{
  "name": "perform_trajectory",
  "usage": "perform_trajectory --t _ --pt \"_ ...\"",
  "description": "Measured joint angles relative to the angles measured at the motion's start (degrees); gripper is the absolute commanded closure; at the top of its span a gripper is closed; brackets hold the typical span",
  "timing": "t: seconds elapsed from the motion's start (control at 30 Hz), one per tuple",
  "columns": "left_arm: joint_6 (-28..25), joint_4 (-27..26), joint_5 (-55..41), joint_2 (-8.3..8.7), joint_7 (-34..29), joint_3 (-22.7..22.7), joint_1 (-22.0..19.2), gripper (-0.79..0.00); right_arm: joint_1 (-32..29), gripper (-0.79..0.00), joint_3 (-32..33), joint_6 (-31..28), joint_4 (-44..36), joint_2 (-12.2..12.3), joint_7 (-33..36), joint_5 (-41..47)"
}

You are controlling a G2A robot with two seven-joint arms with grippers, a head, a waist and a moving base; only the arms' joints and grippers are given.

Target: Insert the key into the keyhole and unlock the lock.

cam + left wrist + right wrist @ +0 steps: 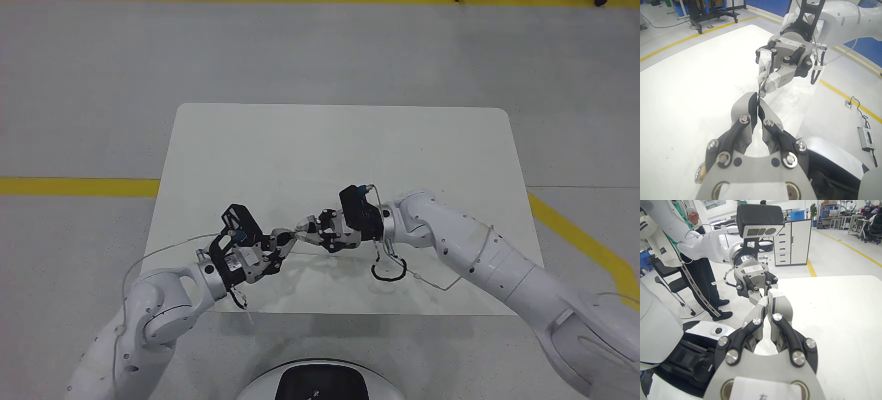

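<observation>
My two grippers meet tip to tip above the front middle of the white table (340, 150). A thin metal key (761, 89) spans the gap between them. My right gripper (766, 81), its fingertips wrapped in white tape, is shut on the key's far end. My left gripper (758, 103) is shut on the near end, its dark pads pressed against the thin blade. In the right wrist view the taped right gripper (768, 301) touches the left gripper (761, 294) head on. A round brass and silver thing (700, 173), possibly the lock, peeks out beside the left gripper's base.
A black cable loop (388, 270) hangs under the right arm near the table's front edge. The table's far half is bare white surface. A white drawer cabinet (791, 243) stands on the floor beyond the table.
</observation>
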Motion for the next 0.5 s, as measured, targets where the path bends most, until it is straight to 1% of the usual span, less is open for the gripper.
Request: perform_trajectory --t 0.13,0.17,0.2,0.23,0.27,0.3,0.43,0.5 --pt "0.8 0.0 -0.3 0.02 0.2 0.0 0.0 0.000 -0.2 0.000 0.1 0.0 0.1 0.2 -0.4 -0.1" --pt "1.0 0.1 -0.3 0.03 0.3 -0.1 0.0 0.000 -0.2 -0.028 0.1 0.0 0.3 0.2 -0.6 0.0" --pt "1.3 0.1 -0.4 0.04 0.4 -0.3 0.1 0.000 -0.3 -0.268 0.1 0.0 0.4 0.3 -0.7 0.0" --pt "1.7 0.2 -0.7 0.05 0.6 -0.5 0.1 0.000 -0.3 -0.360 0.2 0.0 0.7 0.3 -0.7 0.1" --pt "2.1 0.3 -0.9 0.07 0.6 -0.8 0.0 0.000 -0.4 -0.594 0.3 0.0 1.0 0.3 -0.7 0.2" --pt "2.5 0.3 -1.1 0.09 0.6 -1.1 0.0 0.000 -0.4 -0.785 0.5 0.0 1.3 0.4 -0.4 0.3" --pt "4.6 0.1 -0.8 0.20 0.6 -2.7 -0.2 0.000 -0.7 -0.785 2.4 0.5 2.8 0.8 2.0 0.9" --pt "5.5 -0.2 -0.3 0.24 0.5 -3.3 -0.2 0.000 -0.8 -0.785 2.7 0.5 2.7 0.8 2.1 1.1"
